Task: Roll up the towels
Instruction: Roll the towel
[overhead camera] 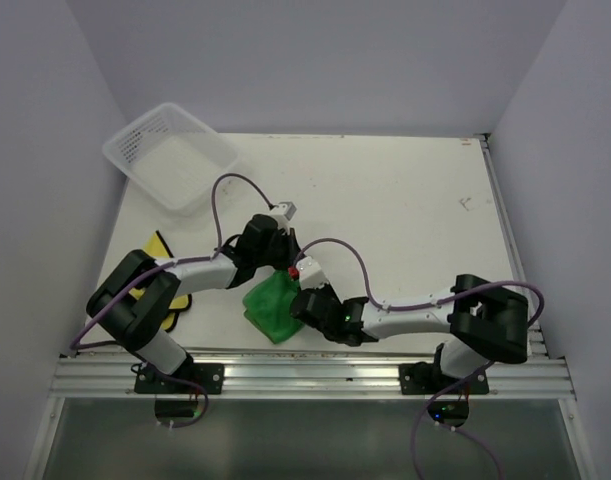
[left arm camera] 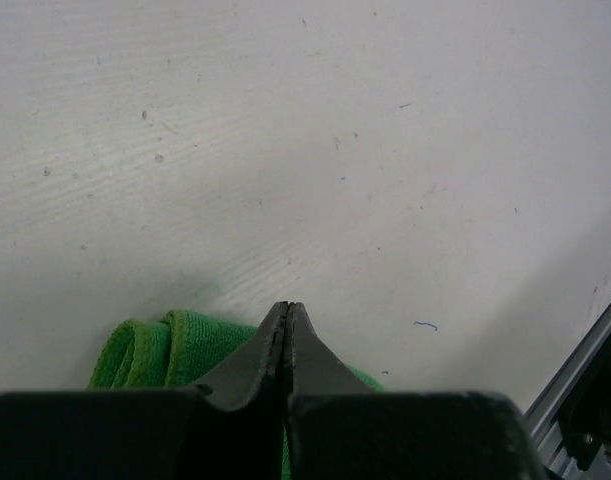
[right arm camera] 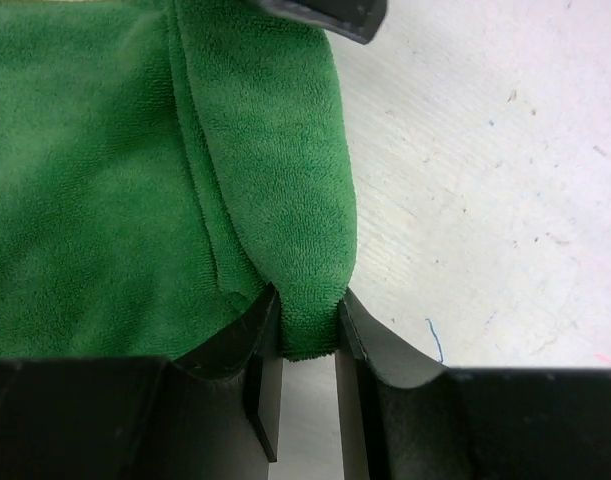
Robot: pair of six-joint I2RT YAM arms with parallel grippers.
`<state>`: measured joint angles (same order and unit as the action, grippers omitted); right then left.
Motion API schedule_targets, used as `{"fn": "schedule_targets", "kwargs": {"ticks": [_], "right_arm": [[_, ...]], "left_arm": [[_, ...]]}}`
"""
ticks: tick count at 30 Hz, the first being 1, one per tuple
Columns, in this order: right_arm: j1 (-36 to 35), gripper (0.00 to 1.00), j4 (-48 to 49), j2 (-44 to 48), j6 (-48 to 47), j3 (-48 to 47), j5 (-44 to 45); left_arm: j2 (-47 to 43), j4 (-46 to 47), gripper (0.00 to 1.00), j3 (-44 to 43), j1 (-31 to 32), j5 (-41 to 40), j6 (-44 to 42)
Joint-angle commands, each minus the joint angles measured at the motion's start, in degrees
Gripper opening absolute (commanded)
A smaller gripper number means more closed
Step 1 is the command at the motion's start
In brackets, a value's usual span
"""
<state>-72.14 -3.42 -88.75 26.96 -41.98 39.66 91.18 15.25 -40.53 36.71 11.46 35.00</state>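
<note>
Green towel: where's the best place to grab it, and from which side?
Grip the doubled-over fold along the edge of the green towel, end-on from the right arm's side, as the right gripper does: that fold is thick and raised enough to pinch, while the rest lies flat.

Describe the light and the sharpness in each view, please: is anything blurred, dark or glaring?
Top external: even, soft light, no glare, only faint shadows under the arms; the towel is clear. Left wrist: the table is sharp, the left gripper dark and slightly soft. Right wrist: the towel's pile is crisp, the right gripper nearly black, without detail.
</note>
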Motion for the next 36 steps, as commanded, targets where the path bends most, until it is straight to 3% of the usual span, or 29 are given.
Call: {"fn": "schedule_targets", "kwargs": {"ticks": [1,13,21,27,36], "right_arm": [[-3.7,0.03,-3.2,-4.2,-4.2,-4.8,12.9],[-14.5,0.06,-16.3,-18.8,-7.1,-19.1,23.4],[-17.1,0.08,-24.9,-29.2,-6.7,-27.3,25.6],[-18.0,0.11,-26.8,-31.7,-7.4,-30.0,26.0],[-17.9,0.45,-22.0,-19.5,-6.0,-25.7,26.6]], "left_arm": [[-2.0,-2.8,0.01,-2.4,-0.5,-0.8,-1.5],[-12.3,-1.9,0.02,6.6,-0.4,0.8,1.6],[-15.0,1.1,0.02,13.8,-0.1,1.8,3.9],[-16.1,1.5,0.02,17.2,0.5,0.1,4.8],[-15.8,1.5,0.01,22.2,1.3,-4.3,7.8]]}}
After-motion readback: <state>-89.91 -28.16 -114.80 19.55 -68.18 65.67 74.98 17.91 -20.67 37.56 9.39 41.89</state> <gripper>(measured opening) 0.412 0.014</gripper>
